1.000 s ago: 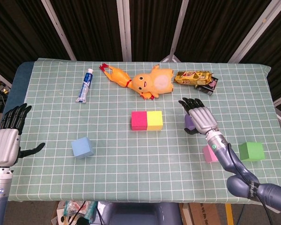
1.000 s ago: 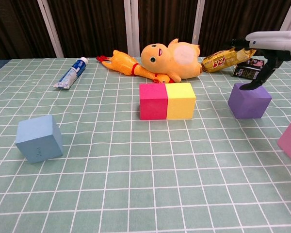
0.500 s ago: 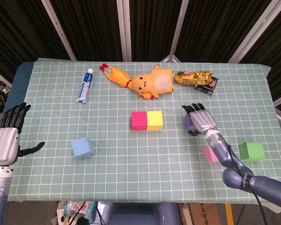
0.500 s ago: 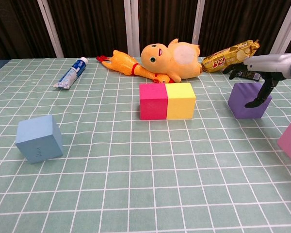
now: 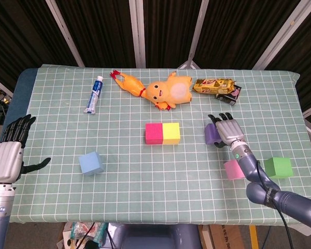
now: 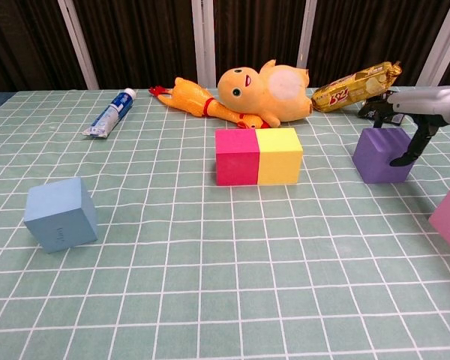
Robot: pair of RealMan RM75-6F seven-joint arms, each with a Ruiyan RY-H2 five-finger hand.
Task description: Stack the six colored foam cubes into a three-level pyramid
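A magenta cube and a yellow cube stand touching side by side mid-table. A blue cube sits apart at the left front. My right hand hovers over the right side of the purple cube, fingers spread. In the chest view the right hand reaches across the top of the purple cube, with its thumb hanging down by the cube's right face; no firm grip shows. A pink cube and a green cube lie at the right front. My left hand is open beyond the table's left edge.
Along the back lie a toothpaste tube, a rubber chicken, an orange plush toy and snack packets. The checked green tablecloth covers the table.
My right hand has slid right and nearer, from above the purple cube's left part to its right side, and sunk lower. The cubes and the left hand stay put.
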